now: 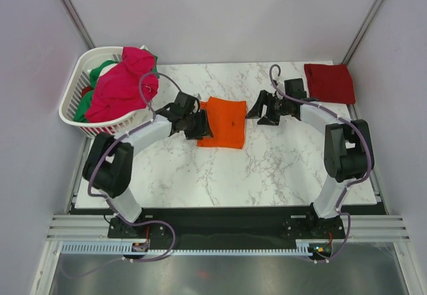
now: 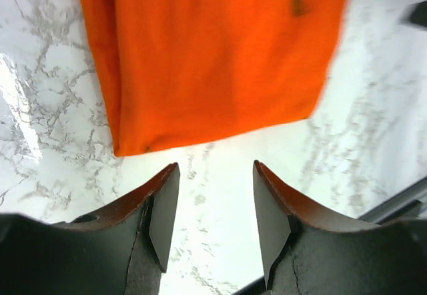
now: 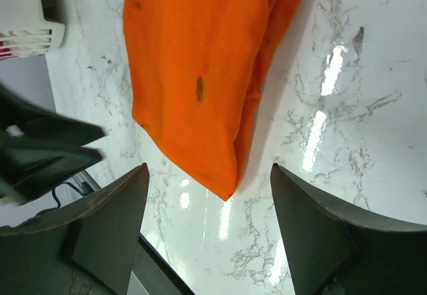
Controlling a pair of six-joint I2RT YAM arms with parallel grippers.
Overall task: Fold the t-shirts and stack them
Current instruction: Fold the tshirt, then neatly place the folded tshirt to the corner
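A folded bright orange t-shirt (image 1: 224, 123) lies flat in the middle of the marble table; it also fills the top of the left wrist view (image 2: 220, 55) and the right wrist view (image 3: 200, 68). My left gripper (image 1: 200, 125) sits at its left edge, open, with only marble between the fingers (image 2: 215, 175). My right gripper (image 1: 257, 113) stands just right of the shirt, wide open and empty (image 3: 210, 175). A folded dark red t-shirt (image 1: 329, 82) lies at the back right corner. A magenta-pink t-shirt (image 1: 123, 81) and a green one (image 1: 100, 72) are heaped in the basket.
The white slatted basket (image 1: 75, 111) stands at the table's back left corner, overhanging the edge. Grey walls close in both sides. Bare marble (image 1: 233, 175) stretches in front of the orange shirt toward the arm bases.
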